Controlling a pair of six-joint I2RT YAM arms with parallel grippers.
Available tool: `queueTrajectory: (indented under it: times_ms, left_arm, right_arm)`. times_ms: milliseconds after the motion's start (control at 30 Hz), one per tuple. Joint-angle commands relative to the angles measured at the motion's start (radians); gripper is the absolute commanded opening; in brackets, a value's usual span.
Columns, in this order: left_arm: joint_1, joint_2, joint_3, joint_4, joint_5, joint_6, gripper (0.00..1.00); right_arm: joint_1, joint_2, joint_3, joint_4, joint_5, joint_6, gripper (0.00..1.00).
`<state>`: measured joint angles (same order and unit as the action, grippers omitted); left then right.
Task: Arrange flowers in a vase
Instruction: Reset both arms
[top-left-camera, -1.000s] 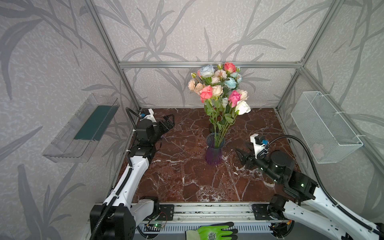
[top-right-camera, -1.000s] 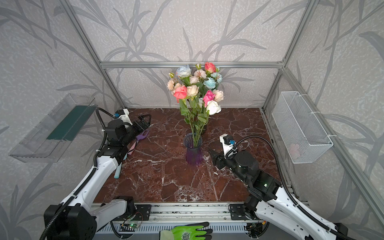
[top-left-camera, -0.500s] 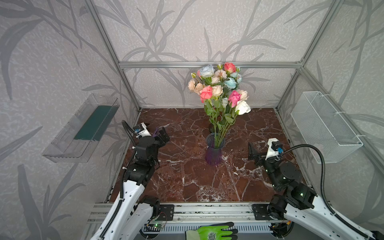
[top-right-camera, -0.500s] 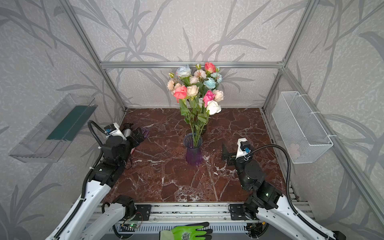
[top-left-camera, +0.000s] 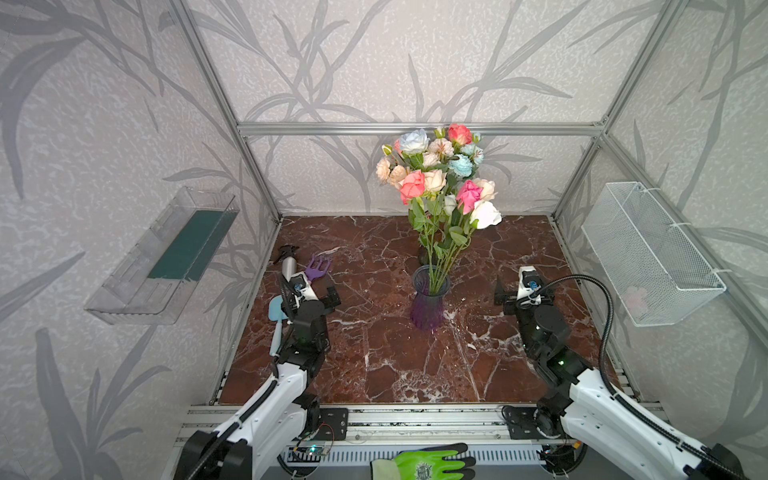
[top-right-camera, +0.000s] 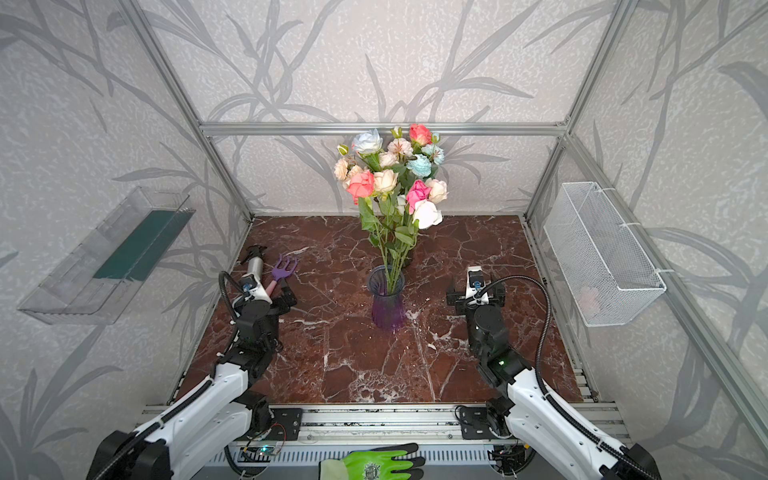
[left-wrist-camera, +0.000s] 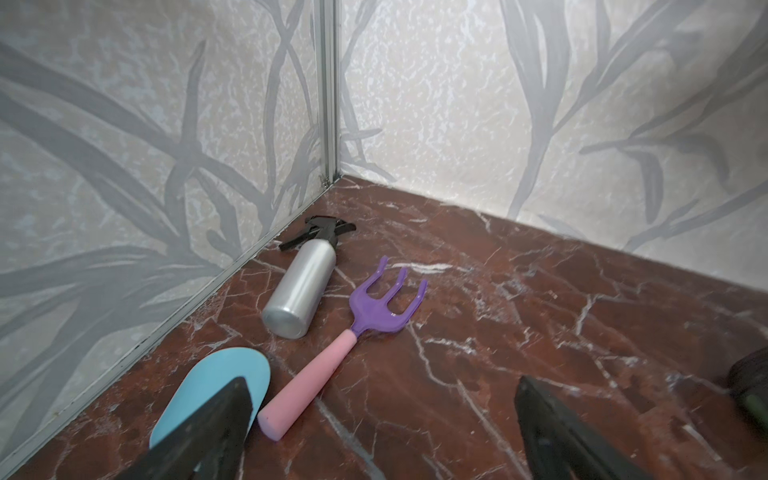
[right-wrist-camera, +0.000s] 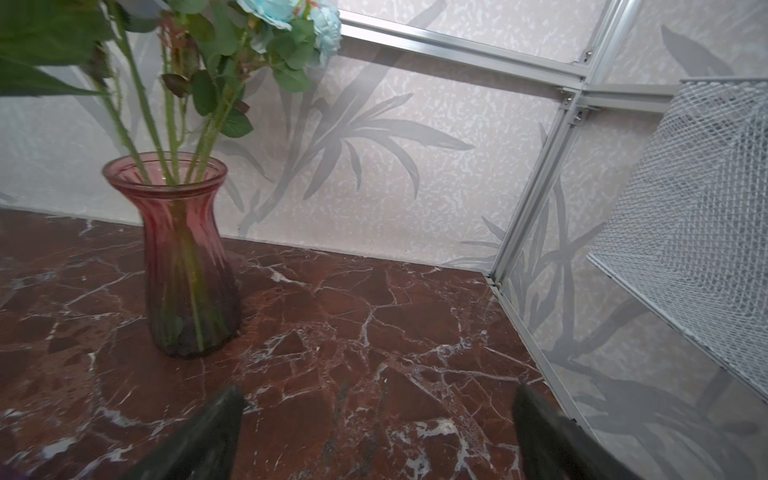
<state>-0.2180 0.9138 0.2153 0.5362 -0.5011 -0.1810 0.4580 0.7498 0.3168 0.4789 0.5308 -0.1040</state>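
Note:
A purple glass vase (top-left-camera: 430, 303) (top-right-camera: 388, 303) stands upright at the middle of the marble floor in both top views. The flowers (top-left-camera: 436, 178) (top-right-camera: 390, 174), coral, peach, cream, white and pale blue heads on leafy green stems, stand bunched in it. My left gripper (top-left-camera: 311, 291) (left-wrist-camera: 380, 384) is open and empty, left of the vase, facing the back left corner. My right gripper (top-left-camera: 521, 293) (right-wrist-camera: 378, 392) is open and empty, right of the vase (right-wrist-camera: 187, 257) and apart from it. The right wrist view shows the stems and low leaves of the flowers (right-wrist-camera: 208, 83).
By the left wall lie a silver spray bottle (left-wrist-camera: 301, 291), a purple rake with a pink handle (left-wrist-camera: 374, 307) and a blue trowel (left-wrist-camera: 216, 390). A white mesh basket (top-left-camera: 652, 253) hangs on the right wall, a clear shelf (top-left-camera: 166, 257) on the left. A green glove (top-left-camera: 424, 463) lies in front.
The left arm has drawn back toward the front rail. The right gripper has left the vase's side and opened wider. The left gripper has come down near the tools at the back left.

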Motion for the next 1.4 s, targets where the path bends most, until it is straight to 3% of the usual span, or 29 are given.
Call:
queueTrajectory:
  times_ms: [0,133,233,400,533,633,800,867,1100,1267,1367]
  left_arm:
    - [0.013,0.090,0.014,0.171,-0.041,0.128,0.99]
    - [0.025,0.279,0.004,0.325,-0.011,0.222,0.99]
    - [0.050,0.451,-0.030,0.606,0.085,0.291,0.99]
    - [0.124,0.741,-0.011,0.874,0.154,0.229,0.99]
    - [0.149,0.643,0.065,0.579,0.224,0.202,0.99]
    - [0.158,0.683,0.089,0.609,0.223,0.207,0.99]
    - [0.175,0.664,0.119,0.507,0.294,0.204,0.99]
    - [0.181,0.661,0.125,0.495,0.306,0.200,0.99]
    - [0.181,0.662,0.122,0.499,0.303,0.199,0.99]
    - [0.182,0.662,0.122,0.498,0.304,0.199,0.99]
    - [0.183,0.662,0.122,0.497,0.304,0.198,0.99]
  right_arm:
    - [-0.098,0.066,-0.045,0.192,-0.154,-0.018,0.99]
    - [-0.150,0.194,-0.072,0.313,-0.204,-0.057,0.99]
    - [-0.158,0.295,-0.076,0.362,-0.181,-0.068,0.99]
    - [-0.182,0.483,-0.093,0.528,-0.180,-0.093,0.99]
    - [-0.192,0.601,-0.105,0.647,-0.179,-0.071,0.99]
    - [-0.209,0.676,-0.106,0.702,-0.181,-0.050,0.99]
    - [-0.227,0.872,-0.136,0.929,-0.194,-0.030,0.99]
    - [-0.232,0.906,-0.118,0.928,-0.250,-0.048,0.99]
    - [-0.268,0.892,-0.102,0.882,-0.241,0.005,0.99]
    - [-0.349,0.840,-0.004,0.625,-0.375,0.070,0.99]
    - [-0.361,0.835,0.020,0.571,-0.389,0.083,0.99]
